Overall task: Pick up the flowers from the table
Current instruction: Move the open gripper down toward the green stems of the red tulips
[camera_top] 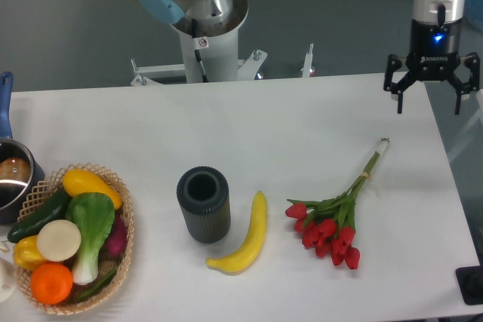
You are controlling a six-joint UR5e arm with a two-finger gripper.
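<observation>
Flowers [332, 224], a small bunch of red tulips with green leaves, lie flat on the smooth white surface [302, 126] toward its front right, blooms nearest the camera and thin tied stems slanting away to the upper right. Just left of them lies a curved yellow banana [245, 239], and beside that stands a dark grey ribbed cylinder [204, 204], open at the top. At the front left edge sits a woven wicker basket [121, 209] heaped with vegetables and fruit, rounded and glossy, with a dark pot [11, 179] behind it. Farther back, at the right rear corner, the black end effector [431, 90] hangs above the surface edge with its two fingers spread wide apart, gripping nothing, well apart from the stems. Behind the surface rises the arm's pale cylindrical base [204, 43].
</observation>
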